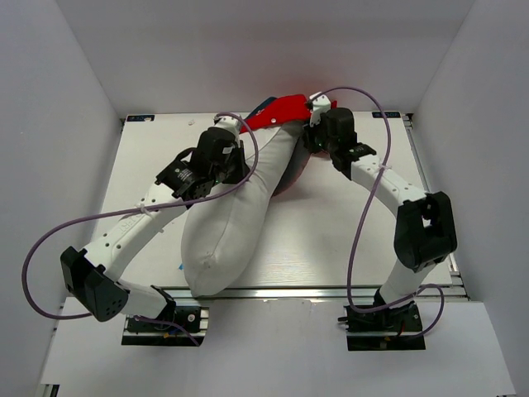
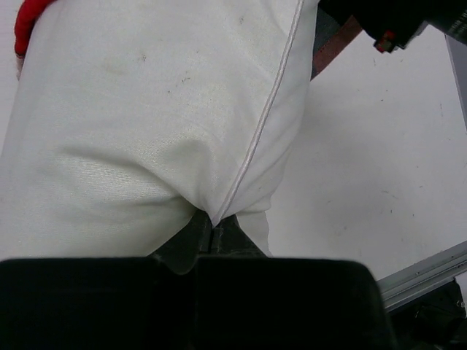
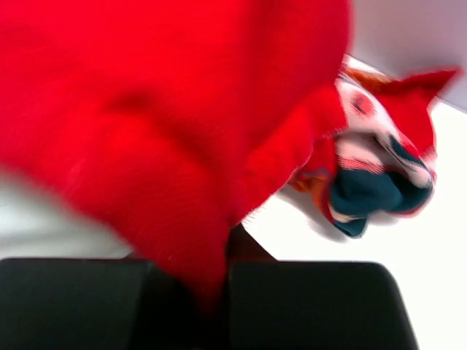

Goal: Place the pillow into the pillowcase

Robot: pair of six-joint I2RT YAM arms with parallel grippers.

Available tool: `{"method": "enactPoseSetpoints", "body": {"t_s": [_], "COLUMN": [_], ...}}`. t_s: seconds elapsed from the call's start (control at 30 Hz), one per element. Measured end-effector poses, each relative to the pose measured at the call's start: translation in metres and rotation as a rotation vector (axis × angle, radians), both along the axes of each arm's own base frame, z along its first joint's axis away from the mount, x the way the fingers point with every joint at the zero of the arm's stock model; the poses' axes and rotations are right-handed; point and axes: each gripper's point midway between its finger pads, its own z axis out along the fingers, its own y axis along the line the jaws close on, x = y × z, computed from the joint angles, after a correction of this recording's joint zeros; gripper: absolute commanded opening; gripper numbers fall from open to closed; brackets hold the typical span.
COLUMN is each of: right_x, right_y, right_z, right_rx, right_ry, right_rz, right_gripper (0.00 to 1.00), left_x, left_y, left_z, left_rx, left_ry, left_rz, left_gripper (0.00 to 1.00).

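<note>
The white pillow (image 1: 235,215) is held up at a slant over the table by my left gripper, its far end under the red pillowcase (image 1: 285,109). My left gripper (image 1: 234,126) is shut on the pillow's piped seam; in the left wrist view the seam (image 2: 255,138) runs into the closed jaws of the gripper (image 2: 213,227). My right gripper (image 1: 316,107) is shut on the red pillowcase and holds it lifted over the pillow's far end. In the right wrist view the red cloth (image 3: 168,124) fills the upper left and middle of the frame and drops between the jaws of the gripper (image 3: 222,255); a bunched printed part (image 3: 379,175) hangs at the right.
The white table (image 1: 331,240) is walled by white panels at left, right and back. A metal rail (image 1: 314,291) runs along the near edge. Purple cables (image 1: 50,248) loop off both arms. A bit of pillowcase (image 1: 291,175) lies on the table right of the pillow.
</note>
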Motion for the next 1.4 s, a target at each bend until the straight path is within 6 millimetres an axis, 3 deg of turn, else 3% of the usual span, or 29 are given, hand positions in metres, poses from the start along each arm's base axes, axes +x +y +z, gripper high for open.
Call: {"method": "enactPoseSetpoints", "body": {"t_s": [0.07,0.13,0.2,0.3,0.43,0.57,0.67,0.87,0.97,1.03,1.1,1.2,1.27,1.33,1.4], "right_x": [-0.012,-0.03,-0.057,-0.091,-0.106,-0.089,-0.063,-0.004,0.006,-0.006,-0.032,-0.092,-0.137,-0.146,-0.154], "right_y": [0.011,0.028,0.062,0.103,0.132,0.134,0.129,0.067,0.045,0.057,0.088,0.145,0.177,0.179,0.174], "right_z": [0.014,0.04,0.093,0.146,0.18,0.183,0.18,0.178,0.189,0.196,0.199,0.189,0.165,0.145,0.124], "right_rx": [0.027,0.049,0.092,0.157,0.2,0.168,0.151,0.131,0.141,0.144,0.151,0.143,0.108,0.055,0.028], "right_ry": [-0.005,-0.027,-0.096,-0.147,-0.179,-0.198,-0.202,-0.216,-0.23,-0.24,-0.236,-0.2,-0.149,-0.148,-0.112], "right_rz": [0.075,0.157,0.274,0.387,0.443,0.387,0.324,0.129,0.102,0.136,0.212,0.369,0.477,0.46,0.464], "right_gripper": [0.0,0.0,0.0,0.0,0.0,0.0,0.0,0.0,0.0,0.0,0.0,0.0,0.0,0.0,0.0], "left_x": [0.002,0.004,0.007,0.013,0.017,0.014,0.012,0.009,0.011,0.013,0.018,0.019,0.018,0.005,0.005], "left_y": [0.003,0.006,0.009,0.007,-0.001,-0.007,-0.006,0.004,0.009,0.008,0.004,-0.004,-0.006,0.003,0.003], "left_z": [0.0,0.0,0.0,0.003,0.005,0.005,0.004,0.005,0.007,0.011,0.012,0.002,-0.007,-0.018,-0.015], "left_rx": [-0.002,-0.003,-0.003,-0.004,-0.015,-0.03,-0.037,-0.04,-0.045,-0.048,-0.05,-0.044,-0.033,-0.003,-0.005], "left_ry": [0.001,0.004,0.004,0.006,0.013,0.017,0.014,0.007,0.012,0.013,0.017,0.055,0.091,0.16,0.148], "left_rz": [0.005,0.006,0.004,-0.015,-0.058,-0.101,-0.113,-0.124,-0.142,-0.163,-0.186,-0.226,-0.245,-0.248,-0.25], "left_gripper": [0.0,0.0,0.0,0.0,0.0,0.0,0.0,0.0,0.0,0.0,0.0,0.0,0.0,0.0,0.0]}}
